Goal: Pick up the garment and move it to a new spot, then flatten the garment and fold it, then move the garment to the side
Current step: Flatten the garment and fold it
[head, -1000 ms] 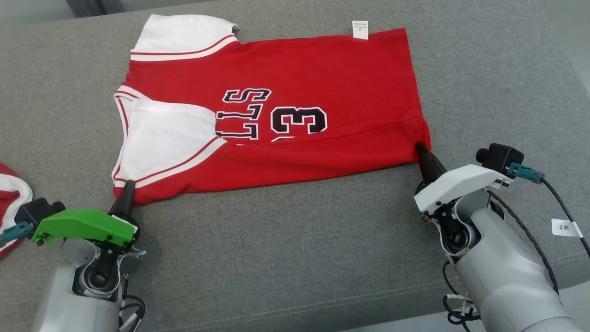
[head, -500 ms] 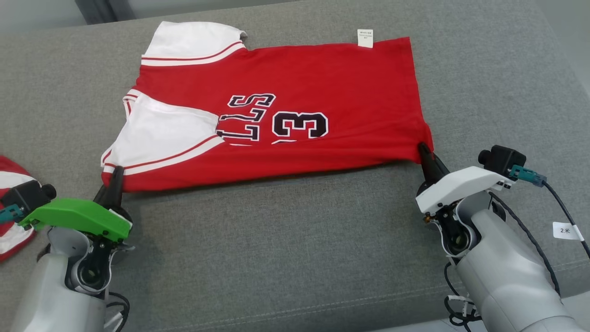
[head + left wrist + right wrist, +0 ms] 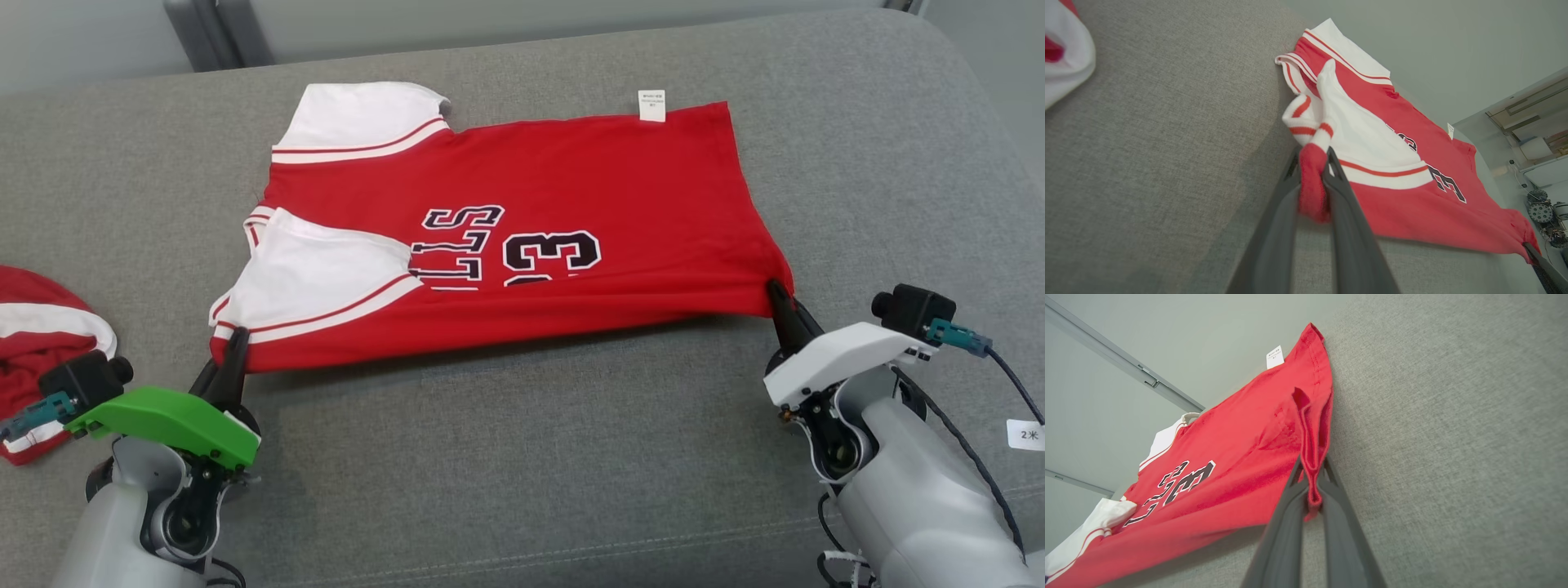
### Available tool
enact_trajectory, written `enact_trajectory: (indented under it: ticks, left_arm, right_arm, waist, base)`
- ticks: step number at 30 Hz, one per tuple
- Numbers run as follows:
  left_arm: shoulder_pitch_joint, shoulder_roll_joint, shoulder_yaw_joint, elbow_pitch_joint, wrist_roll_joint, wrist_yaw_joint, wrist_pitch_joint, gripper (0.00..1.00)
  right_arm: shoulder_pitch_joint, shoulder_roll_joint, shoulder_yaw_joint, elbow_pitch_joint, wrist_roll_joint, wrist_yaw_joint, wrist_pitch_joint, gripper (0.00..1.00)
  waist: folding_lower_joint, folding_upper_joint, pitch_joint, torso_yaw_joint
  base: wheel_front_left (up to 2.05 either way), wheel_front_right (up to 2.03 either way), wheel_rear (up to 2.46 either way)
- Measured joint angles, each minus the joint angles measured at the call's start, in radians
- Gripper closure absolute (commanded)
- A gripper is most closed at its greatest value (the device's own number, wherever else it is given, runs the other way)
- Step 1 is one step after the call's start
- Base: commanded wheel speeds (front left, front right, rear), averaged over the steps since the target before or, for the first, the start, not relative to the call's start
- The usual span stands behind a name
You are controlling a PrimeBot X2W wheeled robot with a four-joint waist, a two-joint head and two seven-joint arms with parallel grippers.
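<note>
Since the earlier frame the whole head view has slid, so I take it that the camera moved. Judged against the jersey's [image 3: 571,188] far edge, both pincers have carried the near edge slightly forward, and the slack at the collar end has been drawn out.

The jersey is red with white sleeves and dark lettering. It lies sideways on the grey upholstered cushion [image 3: 506,457], collar end to my left and hem to my right, with the care label [image 3: 651,104] at the far hem corner. The near sleeve [image 3: 326,278] lies folded over the front. The near edge is raised clear of the cushion, with a shadow beneath it, while the far portion rests flat.

Handling assessment: the jersey is light, soft knit with no stiffness. It will sag wherever unsupported and stretch under uneven pull. The two near corners are the right holds, kept level and equally taut so that the fold lands square.

The left pincer [image 3: 237,347] is clamped on a bunched red corner beside the near sleeve. The left wrist view shows cloth squeezed between its fingers [image 3: 1347,212]. The right pincer [image 3: 775,286] is closed tight on the near hem corner, and the right wrist view shows a thin pleat of red cloth pinched there.

A second red-and-white garment [image 3: 41,327] lies at the cushion's left, apart from the jersey, near the left arm.
</note>
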Motion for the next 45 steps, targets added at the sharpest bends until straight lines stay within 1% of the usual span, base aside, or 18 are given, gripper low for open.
enact_trajectory:
  ticks: [6, 13, 17, 24, 30, 42, 43, 44, 45]
  left_arm:
    - [0.065, 0.0, -0.001, -0.038, -0.005, 0.0, -0.016, 1.0]
    - [0.135, 0.0, 0.002, -0.078, -0.017, -0.002, -0.043, 1.0]
    - [0.182, 0.002, -0.009, -0.115, -0.017, -0.002, -0.044, 1.0]
    - [0.245, 0.004, -0.011, -0.146, -0.02, -0.002, -0.044, 1.0]
    - [0.26, 0.007, -0.026, -0.162, -0.015, -0.002, -0.044, 1.0]
    - [0.29, 0.016, -0.017, -0.184, -0.016, -0.002, -0.051, 1.0]
    - [0.29, 0.016, -0.017, -0.184, -0.016, -0.002, -0.051, 0.81]
    - [0.291, 0.016, -0.018, -0.185, -0.016, -0.001, -0.051, 0.65]
    - [0.291, 0.017, -0.019, -0.186, -0.016, -0.001, -0.051, 0.51]
  right_arm:
    - [0.056, -0.013, 0.005, -0.026, 0.009, 0.0, 0.011, 1.0]
    - [0.109, -0.028, 0.009, -0.076, 0.019, 0.001, 0.018, 1.0]
    - [0.163, -0.05, 0.01, -0.113, 0.032, 0.002, 0.028, 1.0]
    - [0.222, -0.066, 0.004, -0.161, 0.056, 0.002, 0.045, 1.0]
    - [0.274, -0.08, -0.01, -0.195, 0.089, 0.002, 0.055, 1.0]
    - [0.32, -0.092, -0.002, -0.257, 0.096, 0.0, 0.095, 1.0]
    - [0.323, -0.094, -0.002, -0.263, 0.096, -0.001, 0.095, 1.0]
    - [0.327, -0.095, -0.002, -0.269, 0.096, -0.002, 0.098, 0.86]
    - [0.332, -0.096, -0.002, -0.274, 0.096, -0.002, 0.099, 0.6]
  waist:
    - [0.0, 0.0, -0.013, 0.011]
    - [0.0, 0.0, -0.023, 0.007]
    - [0.0, 0.0, -0.032, 0.002]
    - [0.0, 0.0, -0.036, 0.0]
    - [0.0, 0.0, -0.037, 0.01]
    - [0.0, 0.0, -0.038, 0.011]
    - [0.0, 0.0, -0.039, 0.011]
    - [0.0, 0.0, -0.039, 0.01]
    - [0.0, 0.0, -0.039, 0.01]
  base:
    - [0.0, 0.0, 0.0]
    - [0.0, 0.0, 0.0]
    - [0.0, 0.0, 0.0]
    - [0.0, 0.0, 0.0]
    - [0.0, 0.0, 0.0]
    - [0.0, 0.0, 0.0]
    - [0.0, 0.0, 0.0]
    - [0.0, 0.0, 0.0]
    - [0.0, 0.0, 0.0]
